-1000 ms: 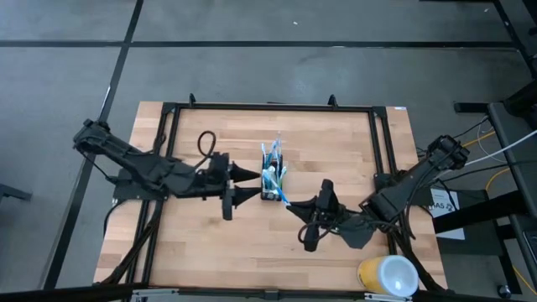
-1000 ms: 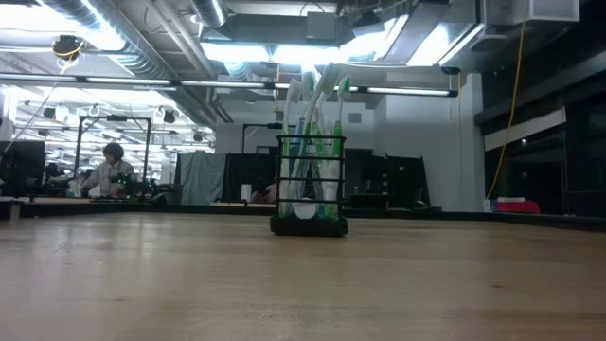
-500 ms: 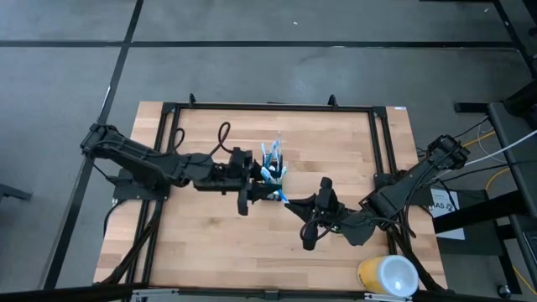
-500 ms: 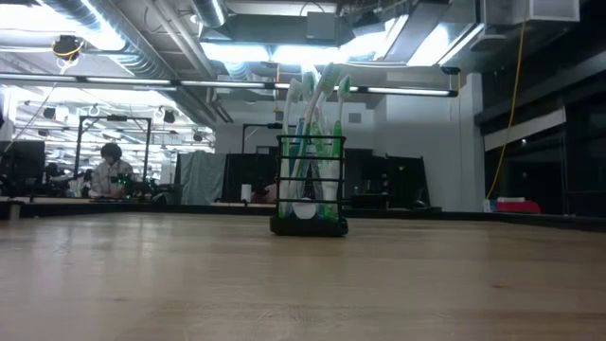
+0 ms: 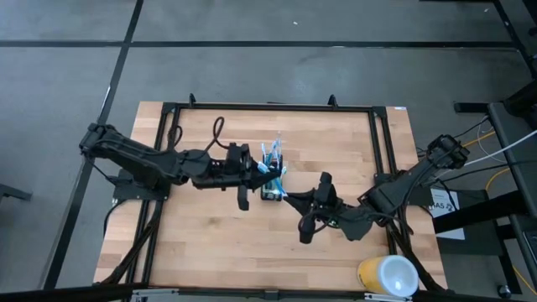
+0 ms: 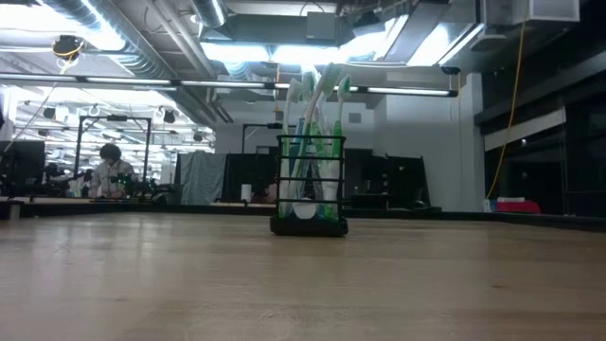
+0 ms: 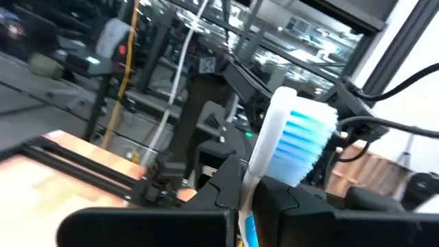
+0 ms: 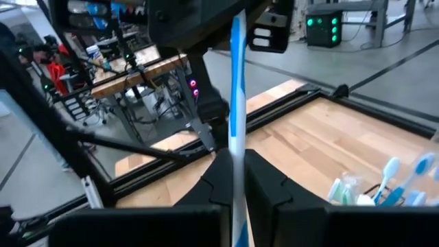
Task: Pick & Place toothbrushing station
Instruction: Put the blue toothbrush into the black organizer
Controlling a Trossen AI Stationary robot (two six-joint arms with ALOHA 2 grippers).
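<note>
The toothbrushing station, a small black mesh holder (image 5: 273, 179) (image 6: 310, 185), stands upright on its base mid-table with several toothbrushes and a small tube in it. My left gripper (image 5: 254, 171) is at the holder's left side, shut on a white toothbrush with blue bristles (image 7: 296, 132). My right gripper (image 5: 294, 201) is just to the near right of the holder, shut on the same blue-white toothbrush (image 8: 237, 75) (image 5: 280, 194). Neither gripper shows in the low view. My left gripper pinches the toothbrush's neck (image 7: 251, 184) just below the head between its two fingers, coming about level from the table's left. The head sticks out beyond the fingertips. The fingers hide the handle below. My right gripper pinches the blue-white toothbrush's handle (image 8: 234, 152) between its two fingers, coming from the table's right. The long handle sticks out past the fingertips toward the holder, clear of the table. Its other end is hidden behind the fingers.
A large yellow-and-white round cup (image 5: 388, 275) lies near the table's near right corner. A black metal frame (image 5: 268, 107) runs around the wooden table top. Bare wood lies at the near left and the far right.
My left gripper has gone toward the table's right edge up to the holder and has shut from wide open onto the head end of the toothbrush in my right gripper. The holder has stayed in place.
</note>
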